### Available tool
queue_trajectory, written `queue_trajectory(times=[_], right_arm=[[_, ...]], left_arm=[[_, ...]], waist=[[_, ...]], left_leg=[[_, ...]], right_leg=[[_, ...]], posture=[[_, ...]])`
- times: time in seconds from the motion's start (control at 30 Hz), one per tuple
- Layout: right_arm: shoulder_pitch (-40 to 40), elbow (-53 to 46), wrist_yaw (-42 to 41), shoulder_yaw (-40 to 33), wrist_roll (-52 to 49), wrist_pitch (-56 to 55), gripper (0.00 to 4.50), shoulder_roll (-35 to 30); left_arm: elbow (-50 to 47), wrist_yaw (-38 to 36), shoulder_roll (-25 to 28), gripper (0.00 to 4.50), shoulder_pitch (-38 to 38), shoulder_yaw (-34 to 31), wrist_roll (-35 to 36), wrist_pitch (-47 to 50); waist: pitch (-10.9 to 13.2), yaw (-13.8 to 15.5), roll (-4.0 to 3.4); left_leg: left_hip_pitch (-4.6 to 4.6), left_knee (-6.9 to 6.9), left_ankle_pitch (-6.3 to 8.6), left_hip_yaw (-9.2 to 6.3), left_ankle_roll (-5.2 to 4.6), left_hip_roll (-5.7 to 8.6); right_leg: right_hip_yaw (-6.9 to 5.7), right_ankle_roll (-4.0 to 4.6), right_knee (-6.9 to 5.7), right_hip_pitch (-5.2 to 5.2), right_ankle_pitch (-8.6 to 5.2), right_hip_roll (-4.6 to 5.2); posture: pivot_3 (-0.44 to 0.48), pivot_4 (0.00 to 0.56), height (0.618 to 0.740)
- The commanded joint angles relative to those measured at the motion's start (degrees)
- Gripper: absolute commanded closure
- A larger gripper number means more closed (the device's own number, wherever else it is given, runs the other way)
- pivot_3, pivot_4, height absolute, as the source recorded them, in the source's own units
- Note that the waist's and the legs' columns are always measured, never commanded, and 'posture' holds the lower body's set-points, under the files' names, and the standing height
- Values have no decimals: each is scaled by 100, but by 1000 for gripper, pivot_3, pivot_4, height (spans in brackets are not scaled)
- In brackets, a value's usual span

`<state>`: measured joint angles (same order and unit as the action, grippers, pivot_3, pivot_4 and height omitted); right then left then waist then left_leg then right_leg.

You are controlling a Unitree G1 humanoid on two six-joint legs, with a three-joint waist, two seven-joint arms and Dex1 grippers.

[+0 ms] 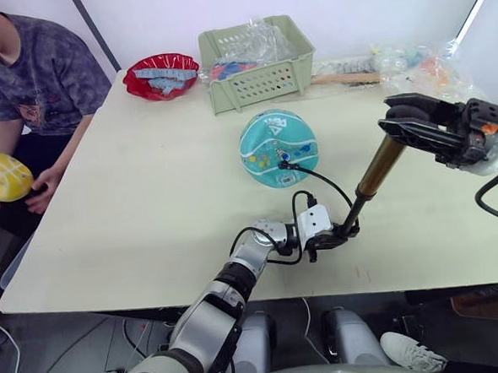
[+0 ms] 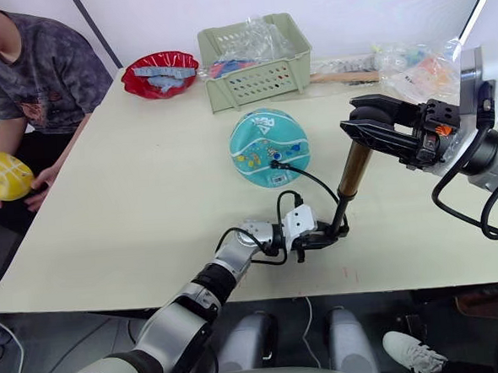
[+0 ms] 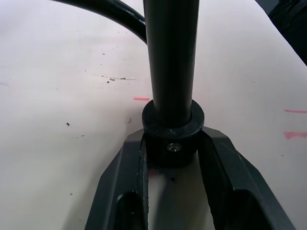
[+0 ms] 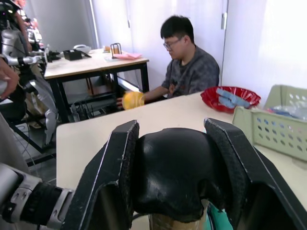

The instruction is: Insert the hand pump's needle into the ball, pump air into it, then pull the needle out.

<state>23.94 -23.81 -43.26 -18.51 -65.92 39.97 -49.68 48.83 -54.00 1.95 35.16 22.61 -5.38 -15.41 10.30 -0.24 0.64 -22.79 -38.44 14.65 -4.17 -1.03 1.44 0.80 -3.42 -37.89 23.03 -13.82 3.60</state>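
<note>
The teal ball [image 1: 278, 147] rests on the table's middle. The hand pump [image 1: 380, 167] stands tilted to its right, gold barrel up. My left gripper [image 1: 345, 230] is shut on the pump's black bottom cap [image 3: 172, 136], low on the table. My right gripper [image 1: 411, 118] is shut on the black handle [image 4: 170, 167] at the top. The thin black hose [image 1: 325, 182] loops from the base to the ball's near side [image 2: 273, 163]. Its tip touches the ball there, and the needle itself is too small to make out.
A green basket [image 1: 259, 78] and a red bowl [image 1: 161, 76] stand at the table's far edge, with plastic bags [image 1: 419, 70] at the back right. A person [image 1: 30, 69] sits at the left, holding a yellow ball [image 1: 1, 177] off the table.
</note>
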Motion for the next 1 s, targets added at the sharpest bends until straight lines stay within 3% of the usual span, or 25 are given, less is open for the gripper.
queue_trajectory(times=[0.03,0.27,0.73,1.0], right_arm=[[338,-82,139,-592,-259,-164,2840,-62],[411,-18,96,-558,-326,35,2840,-194],[-897,-255,-274,211,730,-233,2840,214],[-1413,148,-519,805,1625,-703,2840,576]], left_arm=[[241,-24,35,3495,-137,102,-177,190],[256,-32,27,3495,-146,153,-230,91],[341,73,29,3495,-118,238,-387,39],[375,56,21,3495,-117,224,-403,-5]], waist=[[0,2,0],[0,6,0],[-38,25,44],[-54,23,61]], left_leg=[[0,0,0,0,0,0],[0,0,0,1,-1,0],[21,0,3,-3,-5,-2],[38,2,3,-7,-5,-4]], right_leg=[[-1,0,0,0,0,0],[0,0,0,0,0,0],[-5,-1,1,-20,-1,-2],[-8,-1,6,-38,-2,-2]], posture=[[0,150,740],[0,150,740],[0,150,740],[0,150,740]])
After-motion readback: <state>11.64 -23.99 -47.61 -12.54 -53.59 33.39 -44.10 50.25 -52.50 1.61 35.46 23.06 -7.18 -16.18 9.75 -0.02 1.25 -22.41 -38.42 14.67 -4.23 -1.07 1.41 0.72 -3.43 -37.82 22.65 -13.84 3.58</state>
